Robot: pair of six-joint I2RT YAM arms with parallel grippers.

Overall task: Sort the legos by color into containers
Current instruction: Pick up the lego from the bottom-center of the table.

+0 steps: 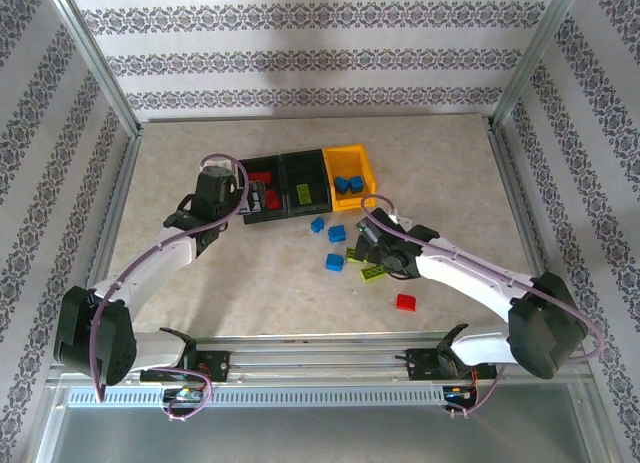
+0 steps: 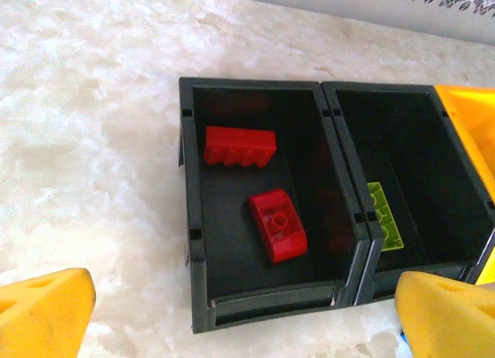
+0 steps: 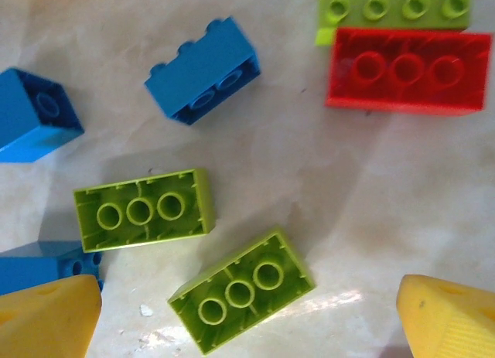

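left fingers (image 2: 46, 311) held wide open, empty, over black bin (image 2: 271, 305) with red legos (image 2: 277, 223) | right fingers (image 3: 46, 319) held wide open, empty, above lime lego (image 3: 241, 290) on surface (image 3: 309, 180) | risk: adjacent lime lego (image 3: 143, 209) may get nudged or pinched along, bricks crowded

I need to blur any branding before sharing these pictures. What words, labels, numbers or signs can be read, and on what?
None can be read. Any lettering on the lime green lego or red lego is too blurred. The black bin and yellow bin bear no labels; the wallpaper is only pattern.
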